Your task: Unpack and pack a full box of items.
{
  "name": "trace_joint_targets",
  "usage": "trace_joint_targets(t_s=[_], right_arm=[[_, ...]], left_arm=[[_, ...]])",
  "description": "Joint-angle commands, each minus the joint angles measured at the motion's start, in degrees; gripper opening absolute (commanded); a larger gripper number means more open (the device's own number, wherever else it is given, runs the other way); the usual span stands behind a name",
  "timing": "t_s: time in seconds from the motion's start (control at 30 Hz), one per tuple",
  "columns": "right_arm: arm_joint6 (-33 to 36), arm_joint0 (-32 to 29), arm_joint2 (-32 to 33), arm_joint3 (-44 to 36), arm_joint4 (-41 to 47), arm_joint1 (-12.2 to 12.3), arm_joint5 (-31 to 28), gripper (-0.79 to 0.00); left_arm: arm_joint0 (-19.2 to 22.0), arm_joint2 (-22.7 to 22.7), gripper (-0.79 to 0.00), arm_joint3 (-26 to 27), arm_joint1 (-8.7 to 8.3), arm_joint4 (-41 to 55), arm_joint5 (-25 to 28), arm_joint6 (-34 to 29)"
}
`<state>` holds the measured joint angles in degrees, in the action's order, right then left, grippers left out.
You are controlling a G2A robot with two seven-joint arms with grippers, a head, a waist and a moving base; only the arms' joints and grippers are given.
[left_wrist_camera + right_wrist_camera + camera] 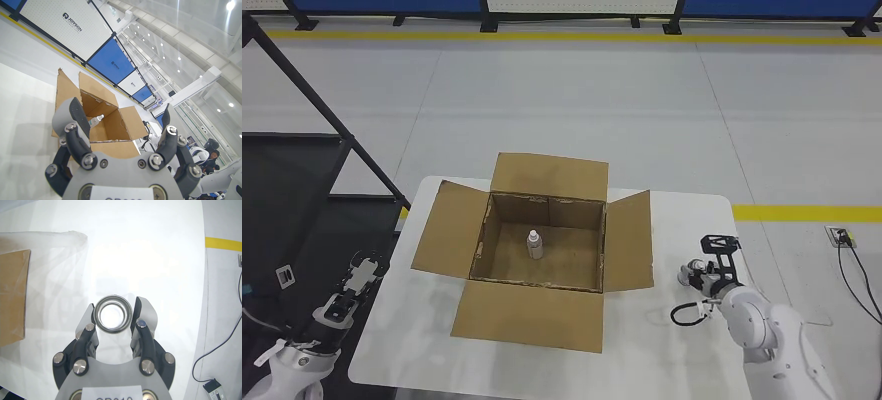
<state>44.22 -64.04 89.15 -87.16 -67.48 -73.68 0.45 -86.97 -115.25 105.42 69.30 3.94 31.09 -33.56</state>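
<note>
An open cardboard box (pixel 547 178) stands in the middle of the white table (pixel 682 215) with all its flaps spread out. A small white bottle (pixel 534 244) stands inside it, and it appears again in the left wrist view as the bottle (pixel 95 120) inside the box (pixel 113 128). My right gripper (pixel 700 272) is over the table's right side, half open around a shiny metal cup (pixel 113 331) seen from above, with a pad on each side of its rim. My left gripper (pixel 121 104) hangs open and holds nothing, off the table's left front edge (pixel 364 268).
A black cable loop (pixel 682 312) hangs from the right arm. A dark frame and panel (pixel 302 200) stand left of the table. The box's right flap (pixel 13 291) is a short way from the cup.
</note>
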Motion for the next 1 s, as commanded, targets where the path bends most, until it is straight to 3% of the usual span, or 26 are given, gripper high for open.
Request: trace_joint_targets(t_s=[0.0, 0.27, 0.4, 0.6, 0.77, 0.83, 0.97], right_arm=[[-1.12, -0.6, 0.13, -1.39, -0.07, 0.0, 1.22, 0.0], [-11.74, -6.46, -0.64, -15.2, 0.07, -0.47, 7.6, 0.0], [-20.63, -10.79, -3.58, -24.25, 1.07, -0.8, 4.75, 0.0], [-24.37, -10.89, -11.59, -31.95, -5.91, -1.11, 1.73, 0.0], [-16.07, -1.37, -19.56, -28.18, -6.25, -1.67, -5.87, 0.0], [-9.61, 6.96, -23.82, -21.47, -3.73, -2.53, -7.64, 0.0], [-3.11, 20.42, -31.52, -7.13, 3.77, -4.84, -9.25, 0.0]], left_arm=[[0.0, 0.0, 0.0, 0.0, 0.0, 0.0, 0.0, 0.0], [0.0, 0.0, 0.0, 0.0, 0.0, 0.0, 0.0, 0.0], [0.0, 0.0, 0.0, 0.0, 0.0, 0.0, 0.0, 0.0], [0.0, 0.0, 0.0, 0.0, 0.0, 0.0, 0.0, 0.0], [-0.21, 0.08, 0.0, 0.2, -0.02, -0.07, -0.3, 0.35], [-0.53, -0.46, 0.0, -0.21, -0.14, 0.2, -0.62, 0.8], [-0.44, -1.47, 0.0, -1.25, -0.36, 0.8, -1.62, 1.78]])
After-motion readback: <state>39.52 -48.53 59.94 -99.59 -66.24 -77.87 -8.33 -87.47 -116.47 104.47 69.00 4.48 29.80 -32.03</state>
